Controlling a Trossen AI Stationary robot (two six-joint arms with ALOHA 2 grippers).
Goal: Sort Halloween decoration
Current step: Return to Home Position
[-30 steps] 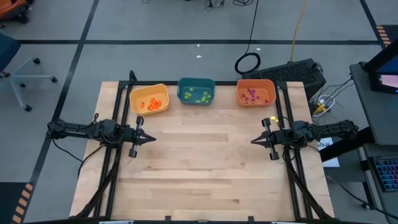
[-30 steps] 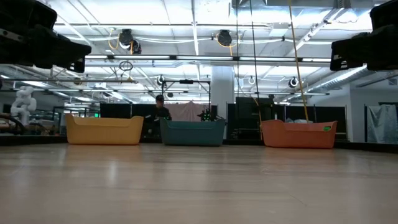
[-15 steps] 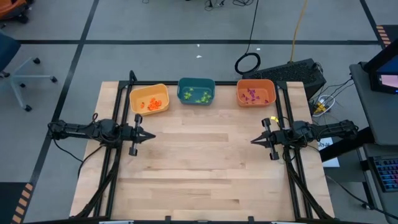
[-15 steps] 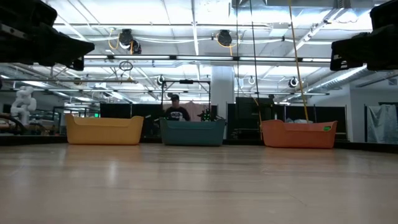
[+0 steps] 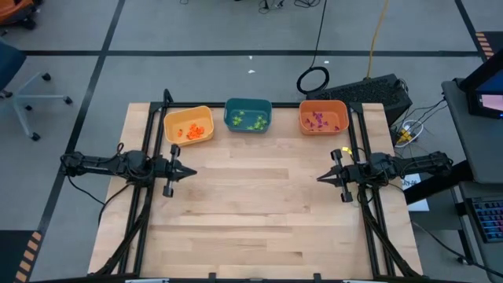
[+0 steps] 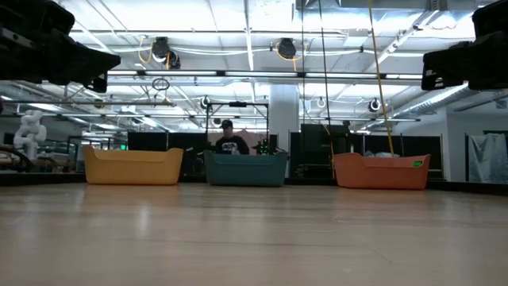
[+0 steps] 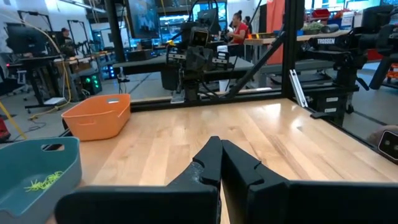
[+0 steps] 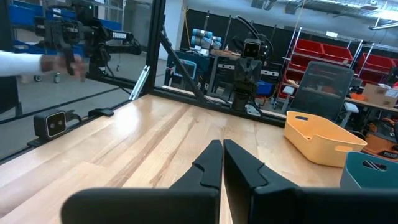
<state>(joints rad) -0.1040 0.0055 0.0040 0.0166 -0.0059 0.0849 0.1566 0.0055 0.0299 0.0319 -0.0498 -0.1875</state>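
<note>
Lying in three bins at the far edge of the surface (image 5: 251, 212), the Halloween decoration (image 5: 251, 120) is seen sorted by colour. The orange trinkets (image 5: 193, 132) are kept in the yellow bin (image 5: 187, 110), the green trinkets (image 5: 253, 121) in the teal bin (image 5: 248, 101) in the middle, and the purple trinkets (image 5: 317, 119) in the orange bin (image 5: 323, 102). No trinket can be found on the bare wood, so the sorting is judged to be done, or very nearly.

Nothing is held by either arm. The left gripper (image 5: 193, 174) is parked at the left side of the surface and the right gripper (image 5: 320, 178) at the right side, each pointed at the other and well apart from the bins. On both, the fingers (image 7: 208, 158) are pressed tight together with nothing between them. Both grippers are held up off the wood, likely so that the middle is left free and nothing gets knocked. This is judged to be the resting pose. A person (image 6: 230, 144) is seen far behind the teal bin.
</note>
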